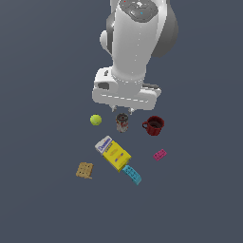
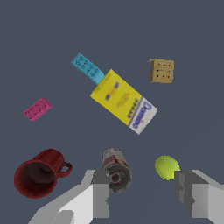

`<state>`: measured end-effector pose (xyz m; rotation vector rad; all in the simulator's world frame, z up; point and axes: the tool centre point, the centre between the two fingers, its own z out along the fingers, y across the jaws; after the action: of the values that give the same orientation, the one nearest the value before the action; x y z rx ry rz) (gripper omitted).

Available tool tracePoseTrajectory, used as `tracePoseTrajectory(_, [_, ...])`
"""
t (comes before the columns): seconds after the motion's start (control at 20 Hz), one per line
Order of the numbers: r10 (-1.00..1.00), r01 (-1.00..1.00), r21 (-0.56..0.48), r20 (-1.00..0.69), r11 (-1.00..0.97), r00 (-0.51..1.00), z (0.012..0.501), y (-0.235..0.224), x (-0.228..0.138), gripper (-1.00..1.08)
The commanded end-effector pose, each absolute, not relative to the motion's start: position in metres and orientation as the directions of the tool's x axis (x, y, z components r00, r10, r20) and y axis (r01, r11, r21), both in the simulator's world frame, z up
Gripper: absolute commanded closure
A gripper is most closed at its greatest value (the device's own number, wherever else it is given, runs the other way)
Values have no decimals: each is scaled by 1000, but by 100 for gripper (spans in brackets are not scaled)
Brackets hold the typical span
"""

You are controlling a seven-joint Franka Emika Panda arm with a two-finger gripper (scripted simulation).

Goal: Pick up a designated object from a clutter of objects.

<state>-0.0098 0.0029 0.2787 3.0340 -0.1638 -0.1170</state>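
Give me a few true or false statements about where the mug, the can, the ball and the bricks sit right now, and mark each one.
1. The dark red mug stands upright with its opening up. True.
2. The gripper is shut on the mug. False: it is open and holds nothing.
3. The brownish can sits between the yellow-green ball and the mug. True.
4. The cyan brick lies far from the yellow-and-white box. False: it lies right at the box's end.

Arm: glossy white rounded shells, dark grey joint. Gripper: white boxy body, blocky grey fingers.
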Motion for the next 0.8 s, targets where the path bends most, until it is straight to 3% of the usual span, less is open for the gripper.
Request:
tracePoseTrajectory(0.0, [-132, -122, 130, -70, -984, 989, 272, 10, -10, -20])
tracePoseTrajectory(0.75, [-257, -244, 283, -11, -928, 966, 229, 60, -18, -20])
